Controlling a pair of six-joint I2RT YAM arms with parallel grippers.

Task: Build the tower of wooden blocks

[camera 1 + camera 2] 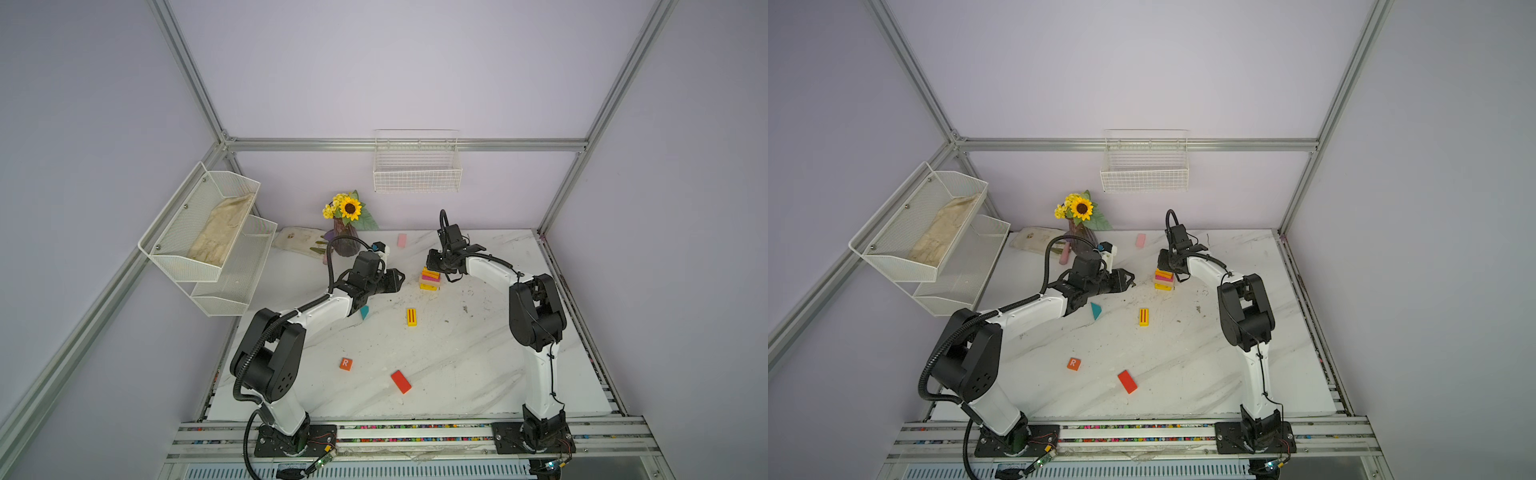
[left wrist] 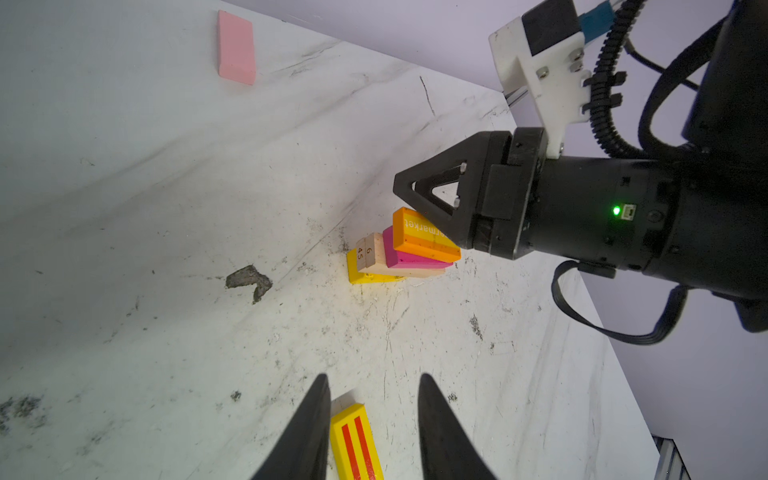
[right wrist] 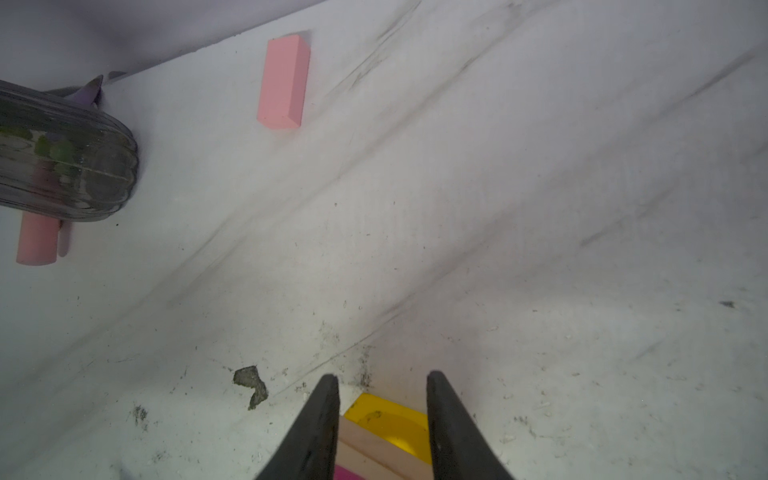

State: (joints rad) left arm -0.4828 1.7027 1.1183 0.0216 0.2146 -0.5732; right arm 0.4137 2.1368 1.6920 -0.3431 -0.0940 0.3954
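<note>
Our right black gripper straddles the tower of painted wooden slabs.
Its fingers flank the orange top slab; whether they clamp it we cannot tell. Our left black gripper hangs parted, empty, beside it on the white marbled table.

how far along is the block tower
Done: the tower stands four blocks high, yellow base up to the orange block. In hand: the right gripper is at that top block; grip unclear. The left gripper hangs open, empty. Left: striped yellow block, teal triangle, R cube, red block and pink block lie loose on the table.
</note>
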